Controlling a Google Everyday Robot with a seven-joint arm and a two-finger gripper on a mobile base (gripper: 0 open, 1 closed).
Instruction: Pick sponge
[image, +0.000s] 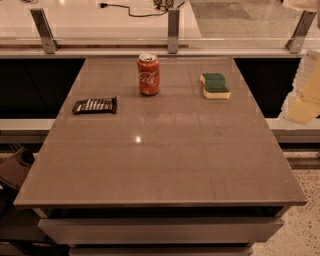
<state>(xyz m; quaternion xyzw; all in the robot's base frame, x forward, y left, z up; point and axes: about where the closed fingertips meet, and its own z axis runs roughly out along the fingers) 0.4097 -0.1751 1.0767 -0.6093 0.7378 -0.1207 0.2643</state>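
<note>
Camera view: a rectangular table with a glossy grey-brown top fills most of the frame. The sponge, a small wavy-edged block with a dark green scouring face over pale yellow foam, lies flat in the far right part of the table top, green side up, touching nothing. A red upright soda can stands to its left, apart from it, near the far edge at mid-width. A dark flat snack packet lies further left, nearer the left edge. The pale yellow gripper is at the right border of the frame, beyond the table's right edge, well apart from the sponge and holding nothing visible; whether it is released or clenched cannot be told. A black cable runs along the pale surface behind the table.
</note>
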